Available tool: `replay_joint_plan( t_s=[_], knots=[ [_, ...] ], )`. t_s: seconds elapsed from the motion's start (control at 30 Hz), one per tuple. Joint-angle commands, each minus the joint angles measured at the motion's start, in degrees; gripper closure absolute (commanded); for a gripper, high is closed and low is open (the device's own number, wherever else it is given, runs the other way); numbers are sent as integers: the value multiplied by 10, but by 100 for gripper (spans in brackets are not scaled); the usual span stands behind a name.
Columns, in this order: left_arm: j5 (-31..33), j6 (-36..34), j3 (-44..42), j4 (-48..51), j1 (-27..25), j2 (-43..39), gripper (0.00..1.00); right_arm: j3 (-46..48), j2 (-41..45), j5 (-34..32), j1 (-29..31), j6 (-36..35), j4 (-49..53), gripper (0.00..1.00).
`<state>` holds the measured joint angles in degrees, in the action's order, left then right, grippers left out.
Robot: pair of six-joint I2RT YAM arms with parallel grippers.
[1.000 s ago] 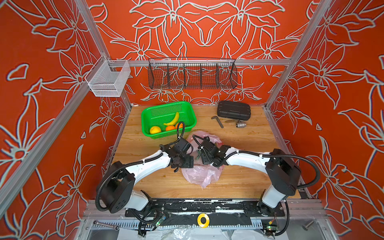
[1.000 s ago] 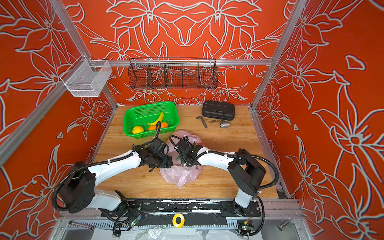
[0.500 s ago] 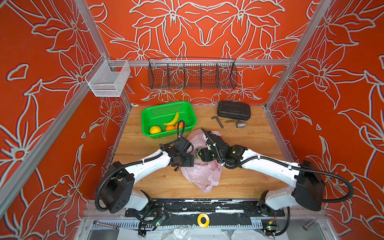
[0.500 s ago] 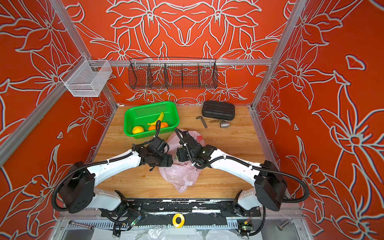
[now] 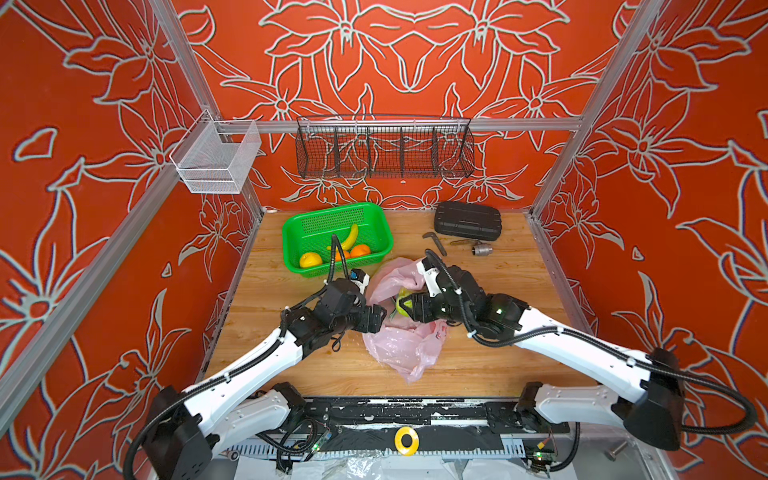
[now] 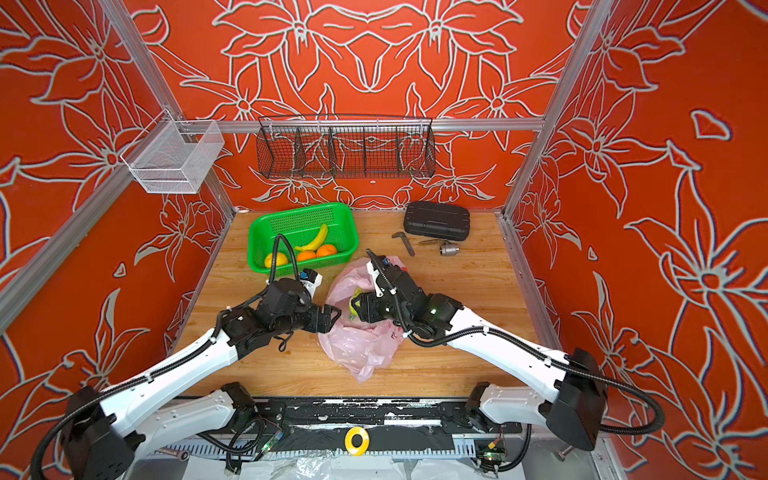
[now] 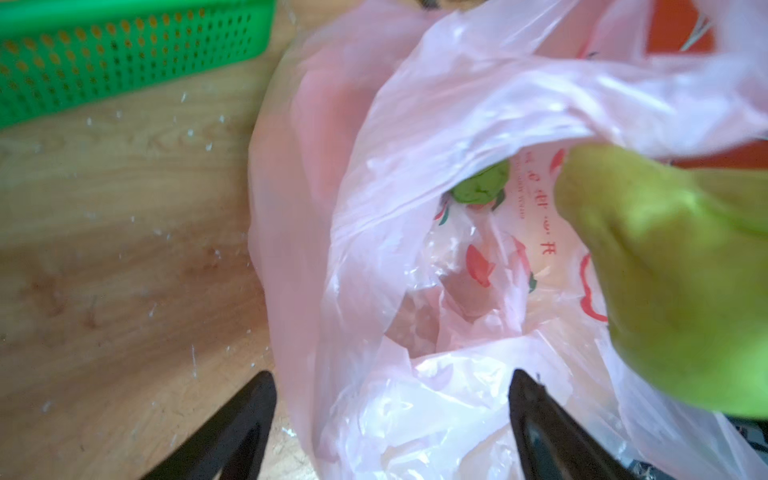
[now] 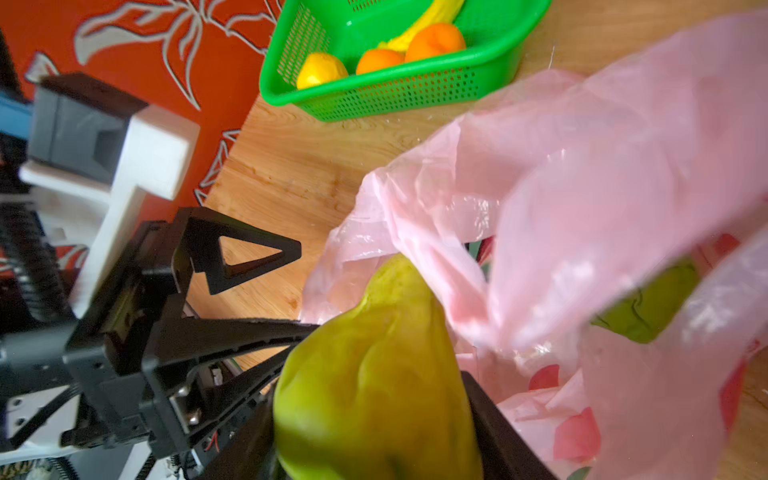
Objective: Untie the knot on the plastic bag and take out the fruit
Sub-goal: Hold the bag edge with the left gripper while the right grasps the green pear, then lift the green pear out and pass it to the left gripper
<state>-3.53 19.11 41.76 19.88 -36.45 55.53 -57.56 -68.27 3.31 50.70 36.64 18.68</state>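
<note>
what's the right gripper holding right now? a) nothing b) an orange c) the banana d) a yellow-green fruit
D: the right gripper clamps a yellow-green fruit at the mouth of the plastic bag, while the banana and oranges lie in the green basket.

Red txt on plastic bag [image 7: 436,257], blurry, can't read.

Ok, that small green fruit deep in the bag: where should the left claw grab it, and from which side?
Probably across its rounded body, entering through the plastic bag's gaping mouth from the left claw's side. The small green fruit sits at the far inner wall, partly draped by a pink fold, and the right claw, holding the yellow-green fruit, crowds the opposite side.
</note>
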Motion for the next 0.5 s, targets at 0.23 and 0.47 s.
replay_joint_plan(
  t_s=[0.23, 0.47],
  knots=[
    [-151, -255, -22, -249, -4, -82, 6, -40, 48, 64, -74, 91, -58, 40],
    [-200, -262, 76, -276, -5, 5, 4, -35, 64, 111, -85, 137, -137, 40]
  ],
)
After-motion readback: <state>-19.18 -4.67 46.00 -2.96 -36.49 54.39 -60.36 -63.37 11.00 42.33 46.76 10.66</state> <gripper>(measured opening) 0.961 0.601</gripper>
